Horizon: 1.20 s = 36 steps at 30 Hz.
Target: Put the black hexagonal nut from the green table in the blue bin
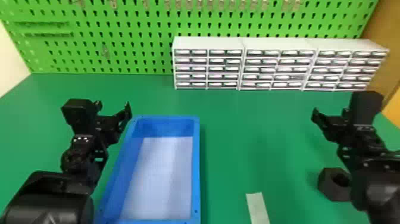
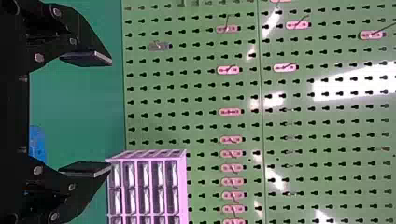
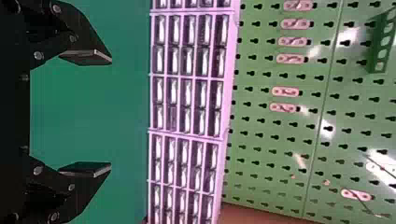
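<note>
Table (image 1: 256,134), green and wide across the middle of the head view, looks smooth enough that the nut might slide if a finger nudges it instead of closing round it. Drawer cabinets (image 1: 208,43) line the upper right, and an arm swung too far forward could clip them. The blue bin (image 1: 196,166), lower centre-left, has raised walls; a low carry could catch the near one, and letting go early could drop the nut outside. The right arm (image 1: 370,178), coming in at the lower right, overlaps the nut in the head view, so lowering it without drawing back first might bump or shove the nut. The left arm (image 1: 80,155) flanks the bin and could get in the way of a drop.

The right gripper (image 1: 330,113) has its jaws spread with nothing between them, and so does the left gripper (image 1: 113,107), at the upper left of the bin. The black hexagonal nut (image 1: 327,186) sits on the table at the lower right of the head view, well below the right jaws in the frame, beside the forearm and outside the grasp. Its hole is partly visible; closing off-centre on angled faces could twist it loose.
</note>
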Each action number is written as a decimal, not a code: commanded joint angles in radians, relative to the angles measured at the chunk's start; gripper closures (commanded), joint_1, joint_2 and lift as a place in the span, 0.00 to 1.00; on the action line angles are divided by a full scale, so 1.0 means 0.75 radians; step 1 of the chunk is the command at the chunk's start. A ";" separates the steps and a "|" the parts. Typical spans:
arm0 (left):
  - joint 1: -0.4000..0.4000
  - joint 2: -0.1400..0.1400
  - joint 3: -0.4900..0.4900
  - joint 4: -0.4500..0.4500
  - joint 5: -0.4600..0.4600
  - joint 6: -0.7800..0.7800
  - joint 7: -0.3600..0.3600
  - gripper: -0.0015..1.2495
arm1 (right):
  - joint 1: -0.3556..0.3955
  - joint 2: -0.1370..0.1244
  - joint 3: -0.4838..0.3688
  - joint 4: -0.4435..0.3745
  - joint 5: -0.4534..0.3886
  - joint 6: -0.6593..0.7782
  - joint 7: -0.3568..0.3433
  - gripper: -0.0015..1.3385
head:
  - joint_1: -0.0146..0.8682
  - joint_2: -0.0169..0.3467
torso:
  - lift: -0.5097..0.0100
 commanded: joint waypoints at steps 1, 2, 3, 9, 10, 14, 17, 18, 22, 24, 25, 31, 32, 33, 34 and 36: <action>0.000 0.000 0.001 0.001 0.000 0.000 0.000 0.36 | -0.002 -0.037 -0.044 -0.043 0.008 0.140 0.080 0.34 | 0.79 0.19 | 0.79; 0.000 0.000 0.001 0.001 0.000 0.000 0.000 0.36 | -0.004 -0.045 -0.054 -0.049 0.016 0.170 0.113 0.34 | 0.79 0.19 | 0.79; 0.000 0.000 0.001 0.001 0.000 0.000 0.000 0.36 | -0.008 -0.054 -0.064 -0.051 0.025 0.197 0.144 0.34 | 0.79 0.19 | 0.79; 0.000 0.000 0.004 -0.001 0.000 0.000 0.000 0.36 | -0.008 -0.092 -0.107 -0.065 0.061 0.311 0.279 0.34 | 0.79 0.19 | 0.79; 0.000 0.000 0.001 0.001 0.000 0.000 0.000 0.36 | -0.002 -0.101 -0.112 -0.076 0.065 0.330 0.289 0.34 | 0.79 0.19 | 0.79; -0.002 0.000 -0.001 0.001 0.000 0.000 0.000 0.36 | 0.017 -0.123 -0.132 -0.102 0.063 0.403 0.338 0.34 | 0.79 0.19 | 0.79; -0.002 0.000 -0.001 0.001 0.000 0.000 0.000 0.36 | 0.025 -0.144 -0.140 -0.125 0.065 0.487 0.389 0.34 | 0.79 0.19 | 0.79; -0.002 0.000 -0.001 0.001 0.000 0.000 0.000 0.36 | 0.025 -0.152 -0.142 -0.131 0.070 0.512 0.412 0.34 | 0.79 0.19 | 0.79; -0.004 0.000 -0.001 0.001 0.000 0.000 0.000 0.36 | 0.039 -0.174 -0.146 -0.163 0.086 0.579 0.471 0.34 | 0.79 0.19 | 0.79; -0.004 0.000 -0.001 0.001 -0.002 0.000 0.000 0.36 | 0.041 -0.185 -0.144 -0.178 0.110 0.606 0.493 0.34 | 0.79 0.19 | 0.79; -0.004 0.000 -0.001 0.001 -0.002 0.000 0.000 0.36 | 0.043 -0.193 -0.140 -0.188 0.127 0.618 0.516 0.34 | 0.79 0.19 | 0.79; -0.002 0.000 -0.001 0.001 -0.002 0.000 0.000 0.36 | 0.047 -0.225 -0.122 -0.206 0.164 0.673 0.585 0.34 | 0.79 0.19 | 0.79; -0.002 0.000 -0.001 0.001 -0.002 0.000 0.000 0.36 | 0.047 -0.230 -0.120 -0.206 0.170 0.682 0.600 0.34 | 0.79 0.19 | 0.79; -0.002 0.000 -0.001 0.001 -0.002 0.000 0.000 0.36 | 0.047 -0.236 -0.118 -0.208 0.178 0.692 0.616 0.34 | 0.79 0.19 | 0.79; 0.000 0.000 0.001 0.001 -0.004 0.000 0.000 0.36 | 0.049 -0.242 -0.114 -0.213 0.186 0.706 0.637 0.34 | 0.79 0.19 | 0.79; 0.000 0.000 0.001 0.001 -0.002 0.000 0.000 0.36 | 0.053 -0.254 -0.105 -0.215 0.194 0.729 0.661 0.34 | 0.79 0.19 | 0.79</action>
